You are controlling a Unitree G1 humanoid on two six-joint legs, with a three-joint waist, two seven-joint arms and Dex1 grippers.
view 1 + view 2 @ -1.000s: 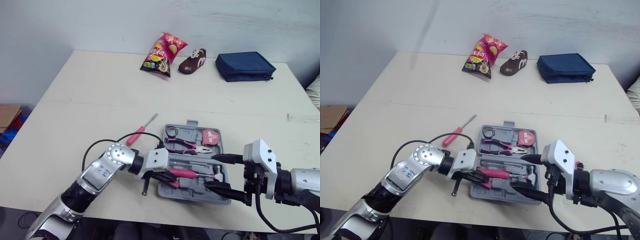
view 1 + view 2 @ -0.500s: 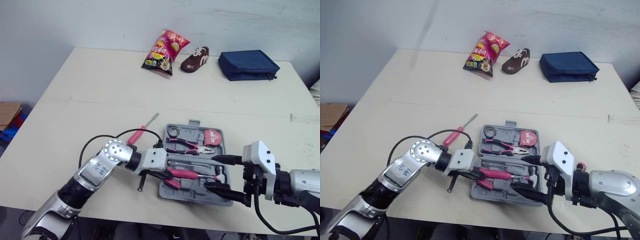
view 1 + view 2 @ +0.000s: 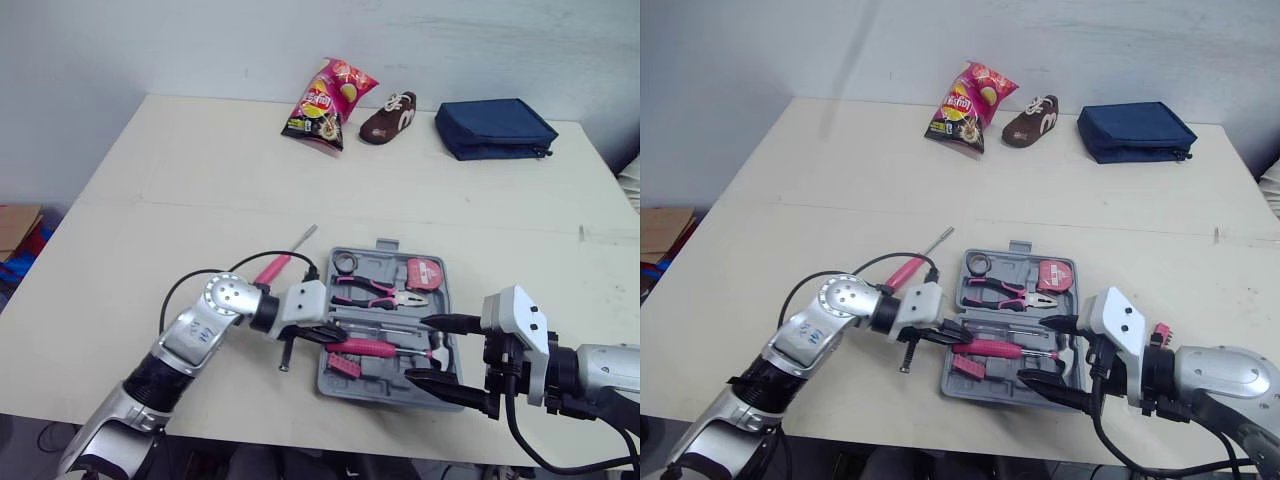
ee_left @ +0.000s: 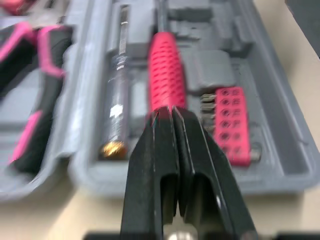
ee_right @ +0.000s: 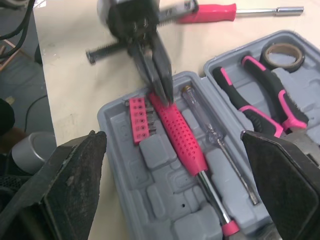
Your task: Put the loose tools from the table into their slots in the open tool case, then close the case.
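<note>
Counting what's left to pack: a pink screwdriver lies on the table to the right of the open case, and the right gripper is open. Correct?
Not quite. The pink screwdriver lies on the table to the left of the open case, not the right, as the left eye view shows. The right gripper is open.

I am listing my left fingers (image 4: 150, 165) as glossy black plastic, the screwdriver handle (image 4: 166, 70) as dimpled matt pink plastic, the tool case (image 4: 270, 100) as matt grey moulded plastic, the tester (image 4: 119, 100) as a clear glossy barrel with a brass-coloured metal cap, and the table (image 3: 200, 170) as smooth and matt.
</note>
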